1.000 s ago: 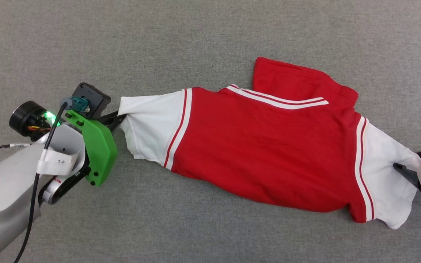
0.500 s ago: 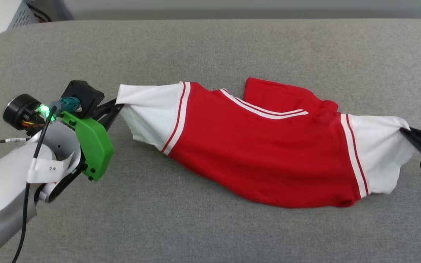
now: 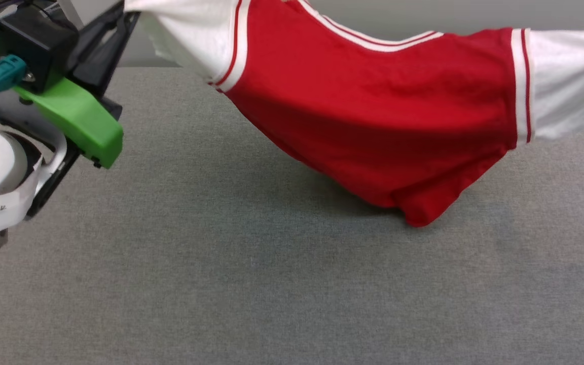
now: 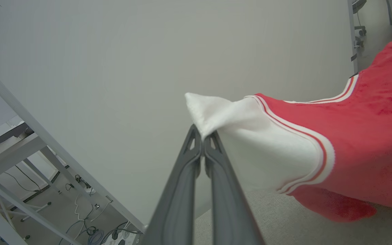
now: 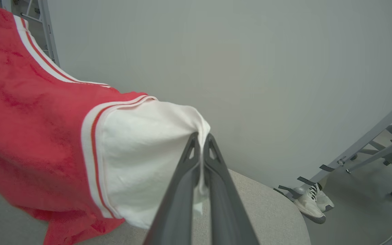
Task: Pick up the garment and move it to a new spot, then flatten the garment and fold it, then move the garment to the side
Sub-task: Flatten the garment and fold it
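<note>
The garment (image 3: pixel 383 111), red with white sleeves and striped trim, hangs stretched between my two grippers above the grey table (image 3: pixel 221 284). My left gripper (image 3: pixel 125 12) at the upper left is shut on the tip of one white sleeve (image 4: pixel 237 143). In the left wrist view its tips (image 4: pixel 202 136) pinch the cloth. In the right wrist view my right gripper (image 5: pixel 201 136) is shut on the other white sleeve (image 5: pixel 145 153), which runs off the right edge of the head view. The garment's lowest red fold (image 3: pixel 418 213) sags close to the table.
The table's far edge (image 3: pixel 170 68) lies just behind the garment, with a pale wall beyond. A metal frame (image 4: pixel 29 143) and floor cables (image 4: pixel 90 234) stand off the left end. A person's shoe (image 5: pixel 310 202) is on the floor past the right end.
My right gripper closed on the right sleeve. Both grippers then lifted the garment off the table and pulled it taut. The head camera tilted up.
</note>
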